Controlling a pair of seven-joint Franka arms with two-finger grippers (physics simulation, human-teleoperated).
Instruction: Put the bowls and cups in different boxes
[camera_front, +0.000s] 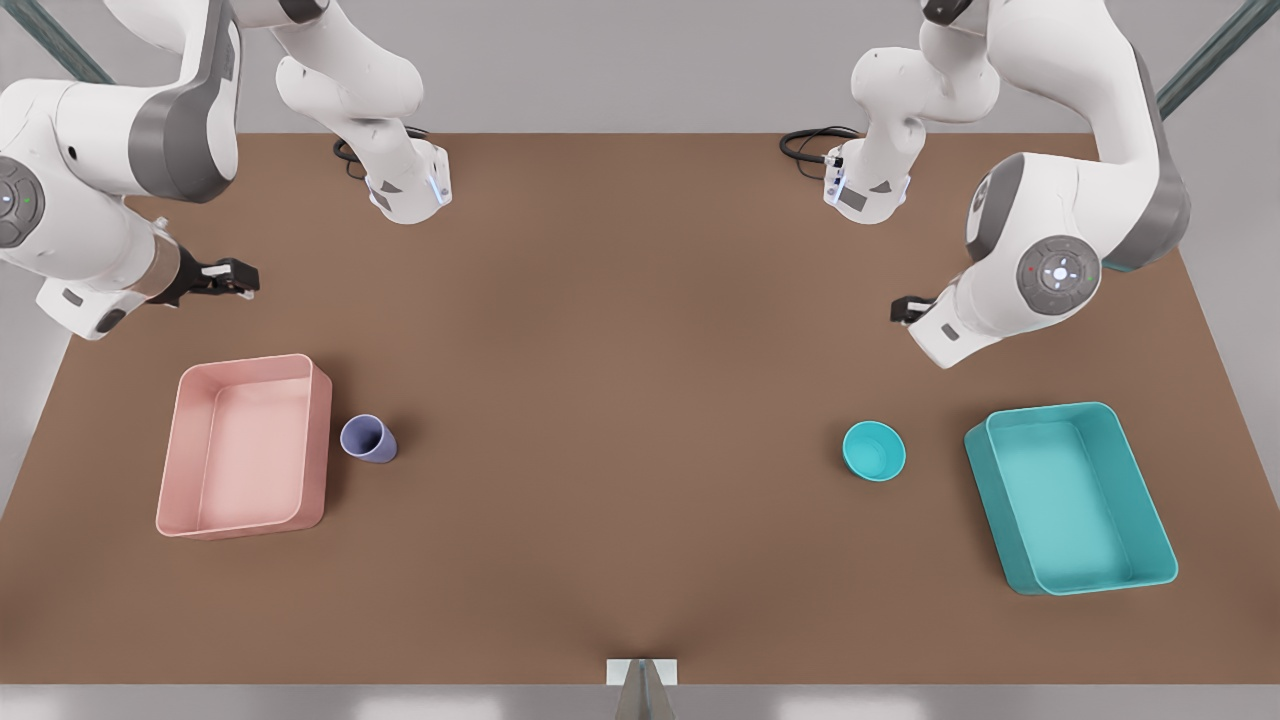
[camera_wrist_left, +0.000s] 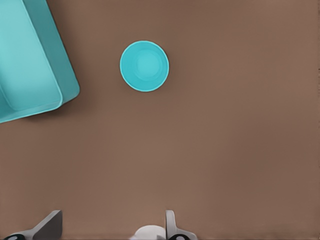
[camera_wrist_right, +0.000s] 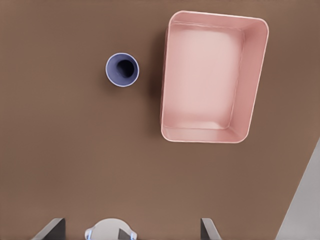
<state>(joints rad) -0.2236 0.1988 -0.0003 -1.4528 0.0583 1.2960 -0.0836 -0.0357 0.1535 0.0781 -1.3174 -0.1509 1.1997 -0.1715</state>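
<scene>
Brown tabletop fills the scene, grey wall at the far edge, so nothing's in the way of either arm.

Going left to right in the front view: the right gripper hangs above the table on the front view's left, beyond the pink box. Its wrist camera looks straight down on that box and the lavender cup, which is how I know it's the right arm. The fingers look spread wide with nothing between them. The cup stands upright just beside the pink box's right wall, so it should be a short hop in.

Over on the right, the teal bowl sits mouth up near the teal box, not touching it. Both boxes are unfilled. The left gripper hovers on the far side of the bowl, fingers apart and holding nothing.

Seems like each arm gets its own item and box, and neither pick has begun.
</scene>
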